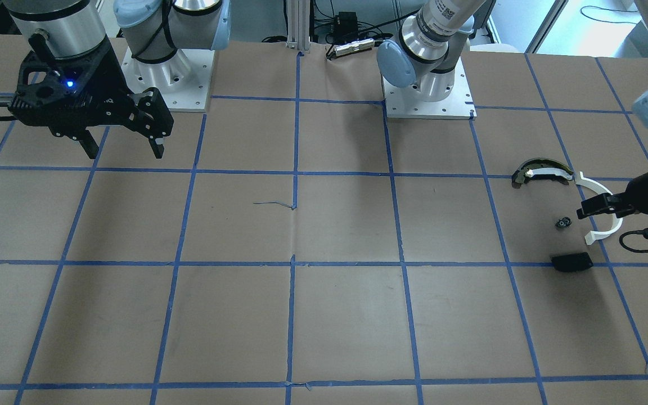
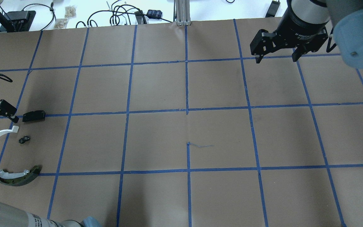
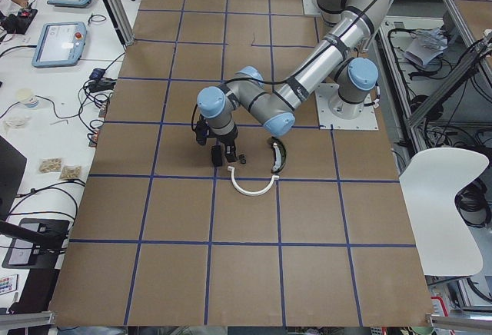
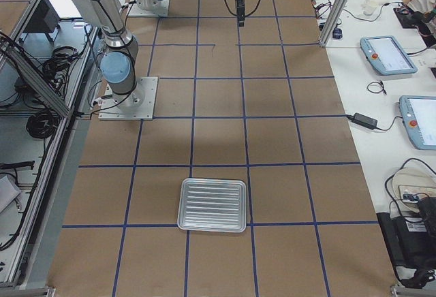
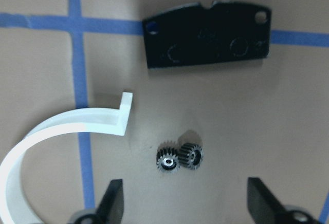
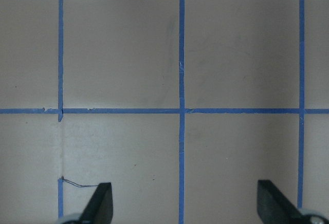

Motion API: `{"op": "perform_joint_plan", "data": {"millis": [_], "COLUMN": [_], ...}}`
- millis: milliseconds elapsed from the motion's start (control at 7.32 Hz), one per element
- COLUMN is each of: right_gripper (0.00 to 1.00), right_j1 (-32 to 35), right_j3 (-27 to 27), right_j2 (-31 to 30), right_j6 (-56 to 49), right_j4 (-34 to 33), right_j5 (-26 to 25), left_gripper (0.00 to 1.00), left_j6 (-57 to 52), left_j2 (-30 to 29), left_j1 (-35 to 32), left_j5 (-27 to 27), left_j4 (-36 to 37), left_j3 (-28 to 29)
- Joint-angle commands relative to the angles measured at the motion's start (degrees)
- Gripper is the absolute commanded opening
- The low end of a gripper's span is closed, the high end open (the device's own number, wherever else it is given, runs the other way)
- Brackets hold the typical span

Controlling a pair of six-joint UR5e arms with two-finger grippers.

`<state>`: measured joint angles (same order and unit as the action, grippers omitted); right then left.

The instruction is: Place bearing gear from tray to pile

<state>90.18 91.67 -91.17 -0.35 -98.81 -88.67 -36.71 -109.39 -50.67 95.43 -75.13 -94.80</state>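
Surface: a brown-papered table gridded in blue tape, with cables and screens on the benches beyond its edges.
Tray: the ribbed metal tray sits close to the table's end on the robot's right, and nothing shows in it.
Gear: the small toothed gear lies flat on the paper near the table's opposite end, on the robot's left. It looks like two cogs touching side by side.
Pile: the gear is in among the other parts, just beside the tip of the white half-ring, with the black plate near it and the curved olive shoe piece at the ring's far tip.
Left gripper: the left gripper hangs right above the gear, fingers wide apart, gripping nothing.
Right gripper: the right gripper is well away over bare paper toward the far edge, fingers spread and empty too.
Progress: by my reading the delivery is still to be made, with the gear down in the pile and loose.
Left to do: grasping the gear, carrying it over and setting it in the tray, I'd say.
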Motion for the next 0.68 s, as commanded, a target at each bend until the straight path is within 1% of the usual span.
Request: {"op": "perform_joint_plan", "data": {"millis": [0,137,273,546], "right_gripper": [1.0,1.0,1.0,1.0], "right_j1": [0.0,0.0,0.0,0.0], "right_j3": [0.0,0.0,0.09,0.18], "right_j2": [0.03,-0.06,-0.06,-0.06], "right_j6": [0.0,0.0,0.0,0.0], "right_j4": [-0.07,0.02,0.02,0.02], "right_j5": [0.16,0.16,0.16,0.34], "left_gripper": [1.0,1.0,1.0,1.0], "left_j6": [6.34,10.12,18.52,28.05], "left_j2": [3.55,6.79,9.95,13.83], "left_j1": [-7.47,-11.78,-16.43,-27.76], "left_j5": [0.11,0.02,-0.77,-1.56], "left_j4": [-8.0,-8.45,-9.93,-9.68], "left_j3": [9.35,9.63,9.28,9.02]}}
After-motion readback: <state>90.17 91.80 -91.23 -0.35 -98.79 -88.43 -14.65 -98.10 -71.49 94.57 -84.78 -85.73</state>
